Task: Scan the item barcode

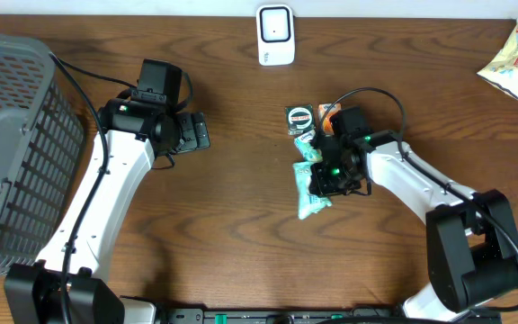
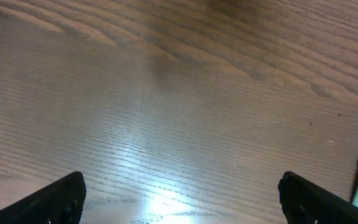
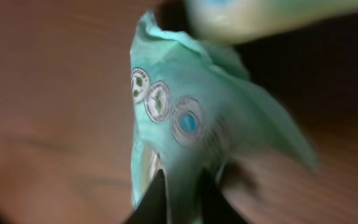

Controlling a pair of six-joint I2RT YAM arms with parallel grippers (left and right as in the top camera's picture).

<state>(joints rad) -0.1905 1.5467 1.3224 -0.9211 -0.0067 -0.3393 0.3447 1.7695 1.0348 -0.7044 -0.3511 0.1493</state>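
A teal snack packet (image 1: 309,187) with round printed badges is at the table's middle right; no barcode shows on it. My right gripper (image 1: 324,177) is over its upper part. In the right wrist view the two dark fingertips (image 3: 157,196) press a fold of the teal packet (image 3: 185,124) from both sides, so my right gripper (image 3: 182,180) is shut on it. The white scanner (image 1: 275,34) stands at the far edge, well away from the packet. My left gripper (image 1: 196,132) hovers left of centre, and its view shows my left gripper (image 2: 182,202) open over bare wood.
A grey mesh basket (image 1: 16,153) fills the left side. A rectangular black-and-green packet (image 1: 300,118) and an orange item (image 1: 328,112) lie just behind the right gripper. A yellow snack bag (image 1: 516,58) lies at the far right corner.
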